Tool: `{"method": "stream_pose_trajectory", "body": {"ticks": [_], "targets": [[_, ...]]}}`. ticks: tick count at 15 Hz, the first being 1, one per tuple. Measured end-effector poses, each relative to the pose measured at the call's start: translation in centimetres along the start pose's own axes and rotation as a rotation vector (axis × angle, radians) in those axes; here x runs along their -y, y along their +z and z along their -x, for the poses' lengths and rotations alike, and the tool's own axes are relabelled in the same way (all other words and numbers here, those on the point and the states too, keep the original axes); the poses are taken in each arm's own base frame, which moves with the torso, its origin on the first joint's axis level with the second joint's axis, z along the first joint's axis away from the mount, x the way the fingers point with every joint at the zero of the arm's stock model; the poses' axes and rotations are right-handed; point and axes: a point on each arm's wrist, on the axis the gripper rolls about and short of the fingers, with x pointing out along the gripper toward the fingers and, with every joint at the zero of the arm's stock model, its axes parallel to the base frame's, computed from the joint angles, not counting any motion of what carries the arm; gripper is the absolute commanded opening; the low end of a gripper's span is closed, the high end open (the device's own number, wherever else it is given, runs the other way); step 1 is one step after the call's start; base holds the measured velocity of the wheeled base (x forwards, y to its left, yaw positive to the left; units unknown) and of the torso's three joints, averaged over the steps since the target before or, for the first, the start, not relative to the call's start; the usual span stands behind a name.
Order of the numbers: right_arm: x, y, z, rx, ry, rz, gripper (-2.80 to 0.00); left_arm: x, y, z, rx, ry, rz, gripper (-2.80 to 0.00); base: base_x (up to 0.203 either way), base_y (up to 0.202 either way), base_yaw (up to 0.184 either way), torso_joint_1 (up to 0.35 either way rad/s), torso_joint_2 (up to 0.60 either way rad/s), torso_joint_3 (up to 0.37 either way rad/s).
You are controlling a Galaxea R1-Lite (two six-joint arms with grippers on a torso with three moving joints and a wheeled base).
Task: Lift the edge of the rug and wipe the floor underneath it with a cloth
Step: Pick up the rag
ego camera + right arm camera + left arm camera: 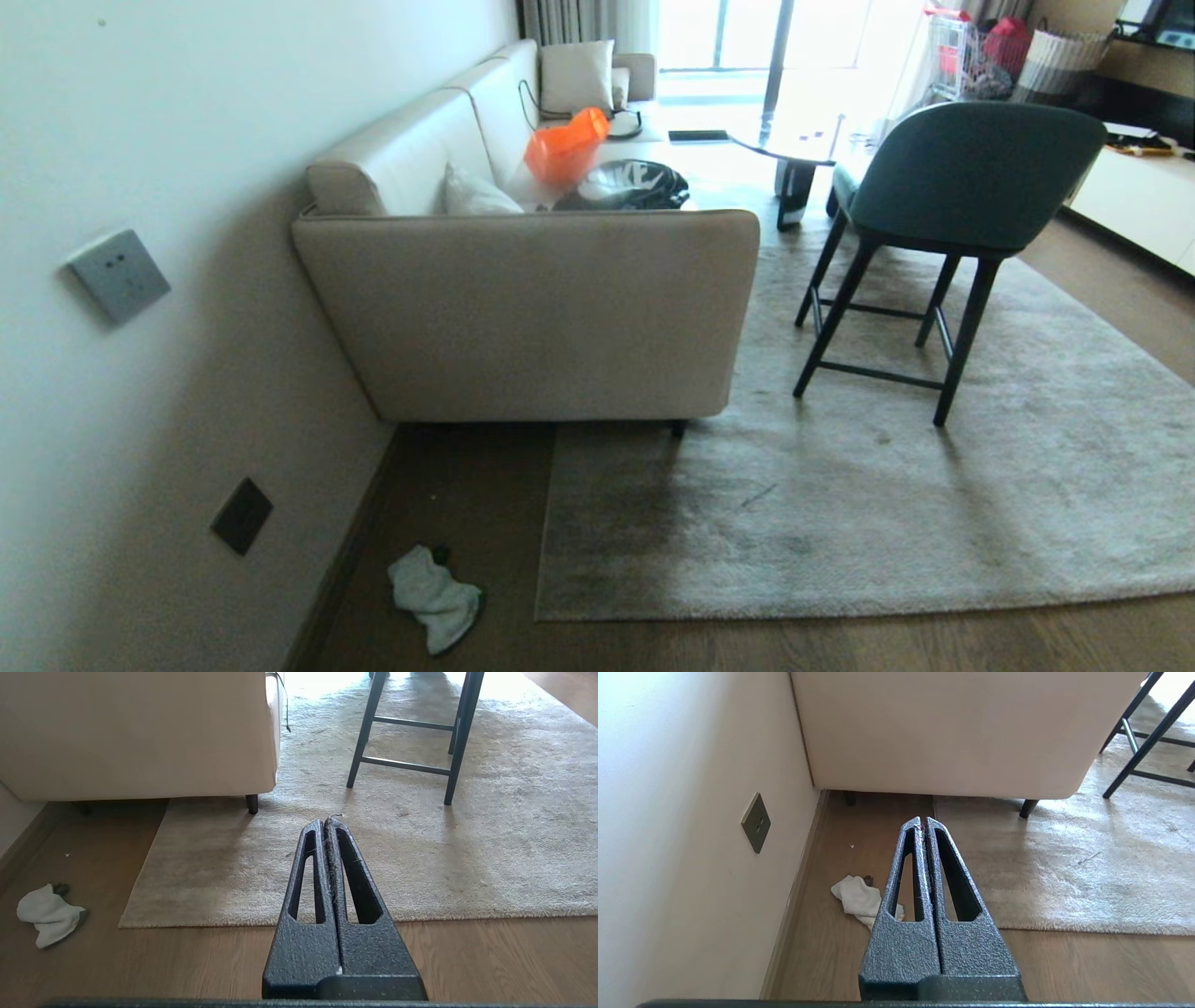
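While the cloth [434, 597] lies untouched, both jaws sit closed, empty.

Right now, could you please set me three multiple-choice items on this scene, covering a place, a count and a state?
1. Where does the cloth lie?
A. on the rug
B. on the floor beside the wall
C. on the sofa

2. How many legs of the chair show in the head view?
A. two
B. three
C. four

3. How is the left pincer?
A. shut, empty
B. open
C. holding the cloth

Answers: 1 B, it lies on bare planks by the skirting, apart from the rug edge. 2 C, four dark legs stand on the rug. 3 A, its fingers meet with nothing between.
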Motion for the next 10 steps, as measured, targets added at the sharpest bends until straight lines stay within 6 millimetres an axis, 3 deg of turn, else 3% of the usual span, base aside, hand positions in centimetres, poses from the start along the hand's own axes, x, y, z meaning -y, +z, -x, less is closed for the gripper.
{"method": "stream_pose_trajectory", "body": {"ticks": [10], "targets": [[0.00,0.00,0.00,0.000,0.000,0.000,-2.80,0.00,0.00,0.00,0.000,0.000,0.000,-2.80,0.000,0.000,0.000,0.000,0.00,0.000]]}}
